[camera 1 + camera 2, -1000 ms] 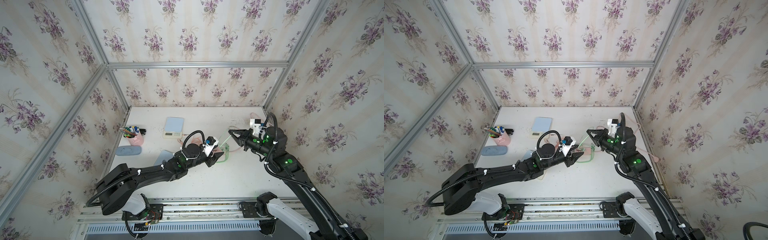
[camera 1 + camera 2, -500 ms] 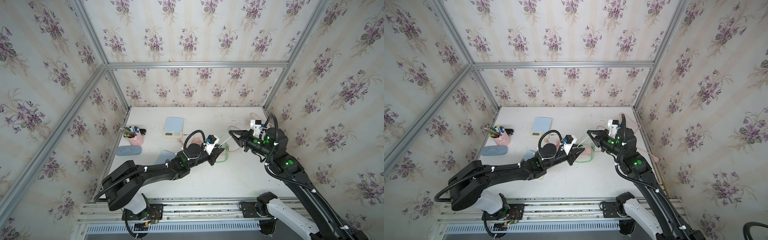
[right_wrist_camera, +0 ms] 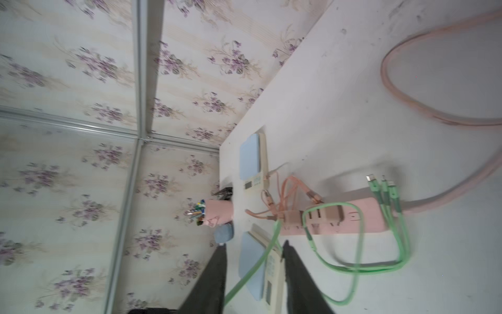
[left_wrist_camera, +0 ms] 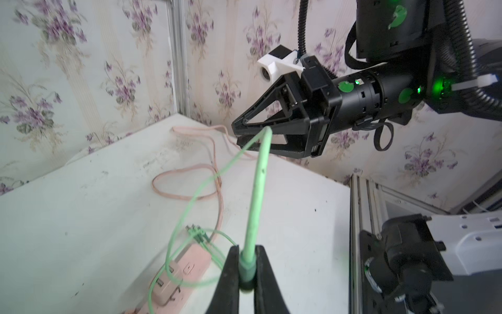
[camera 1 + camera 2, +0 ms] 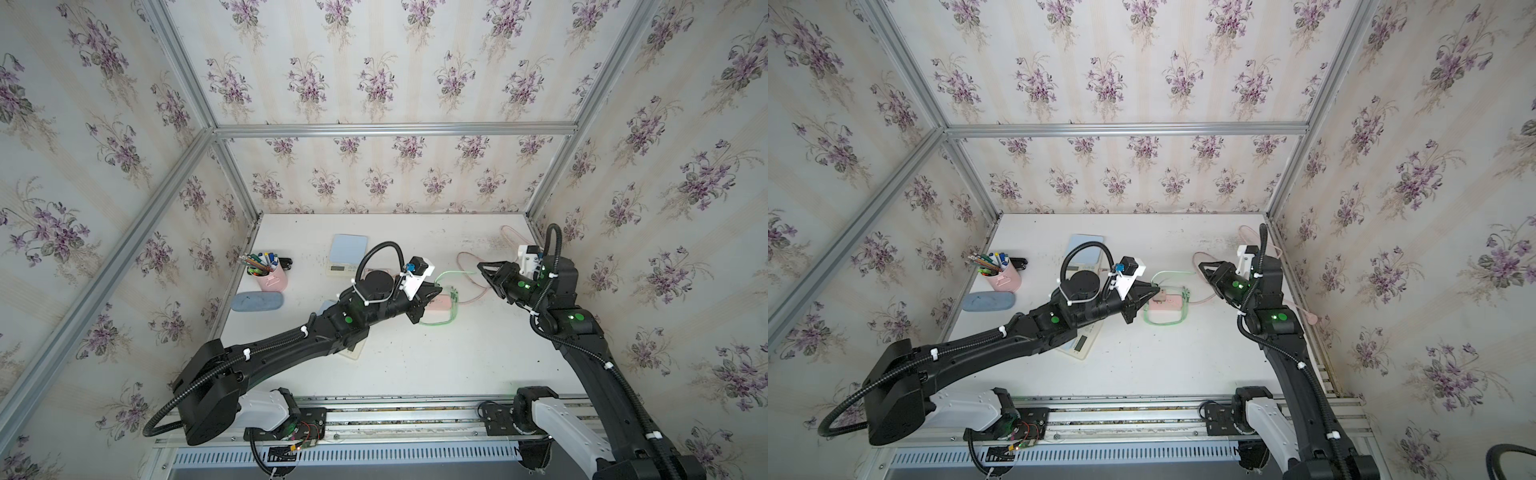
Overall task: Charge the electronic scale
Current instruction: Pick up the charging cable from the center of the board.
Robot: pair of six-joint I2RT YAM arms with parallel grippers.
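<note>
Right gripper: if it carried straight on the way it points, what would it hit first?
Probably the green cable, which runs between the open jaws of the right gripper. Off to the side of that line sits the left gripper, shut on the cable's end; depth is hard to judge.

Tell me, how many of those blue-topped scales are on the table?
2. The back scale sits toward the far wall, near the pink pen cup. The front scale lies closer to the robot, mostly covered by the left arm. None other shows.
</note>
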